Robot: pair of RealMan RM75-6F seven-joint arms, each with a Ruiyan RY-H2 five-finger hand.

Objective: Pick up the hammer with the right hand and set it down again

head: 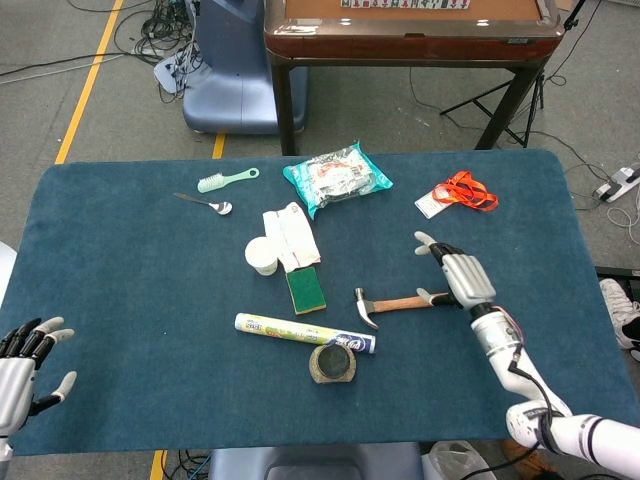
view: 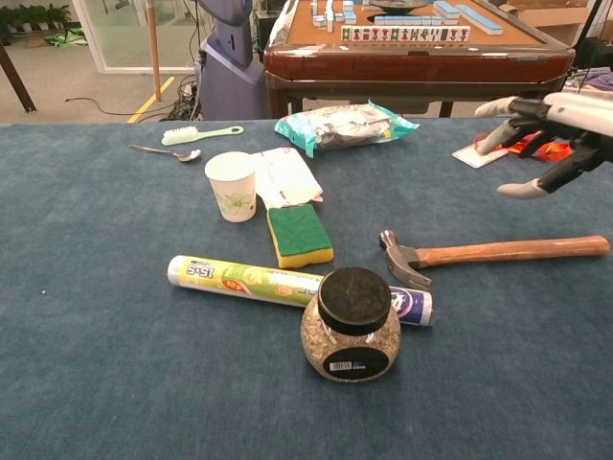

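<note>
The hammer [head: 392, 303] [view: 484, 255] lies flat on the blue table, metal head toward the middle and wooden handle pointing right. My right hand [head: 462, 275] [view: 551, 129] hovers above the handle's far end with fingers spread, holding nothing. In the chest view there is a clear gap between the hand and the handle. My left hand [head: 22, 365] hovers open above the table's front left corner, seen only in the head view.
A lidded jar [view: 351, 324], a wrapped roll [view: 278, 284], a green sponge [view: 300, 234] and a paper cup [view: 233, 185] lie left of the hammer. Further back are a snack bag [view: 342, 125], a spoon [view: 168, 151], a brush [view: 199, 134] and an orange lanyard with a card [head: 457, 193].
</note>
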